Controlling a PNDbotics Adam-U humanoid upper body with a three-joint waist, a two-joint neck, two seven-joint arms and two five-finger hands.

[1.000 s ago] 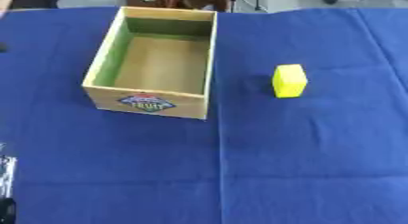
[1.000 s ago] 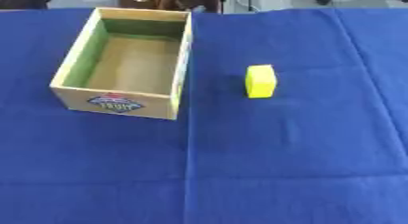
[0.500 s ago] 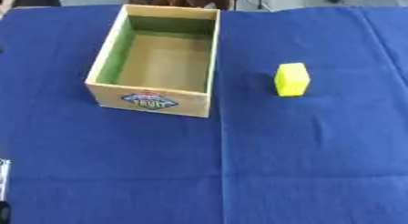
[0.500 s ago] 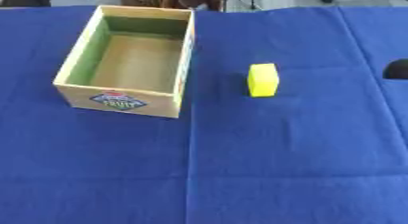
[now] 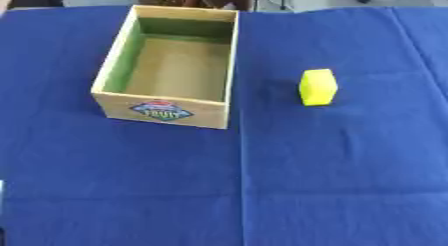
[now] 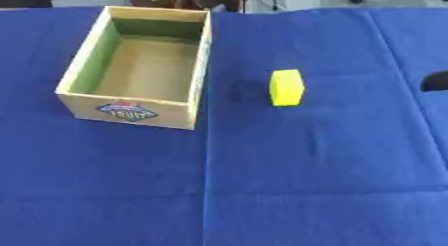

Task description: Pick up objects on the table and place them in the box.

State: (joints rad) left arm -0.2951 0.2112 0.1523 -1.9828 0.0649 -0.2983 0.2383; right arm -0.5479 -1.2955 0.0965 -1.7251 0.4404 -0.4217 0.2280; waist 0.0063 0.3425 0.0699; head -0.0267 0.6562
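Since a second ago, a dark shape [image 6: 435, 82] has come into the right eye view at the right edge, level with the yellow block [image 6: 286, 87]; it is probably the robot's right hand, though too little shows to tell whether its fingers are spread or curled. Nothing is held. Only a sliver of the left hand appears now, at the left edge of the left eye view.

Further out, the yellow block stands on the blue cloth [image 5: 262, 180], well apart from the dark shape and to the right of the wooden box [image 5: 114, 72], which is open-topped and empty. Neither the block nor the box has moved.

One risk: the block looks light, so a sideways approach could knock it over or push it away before the fingers close.
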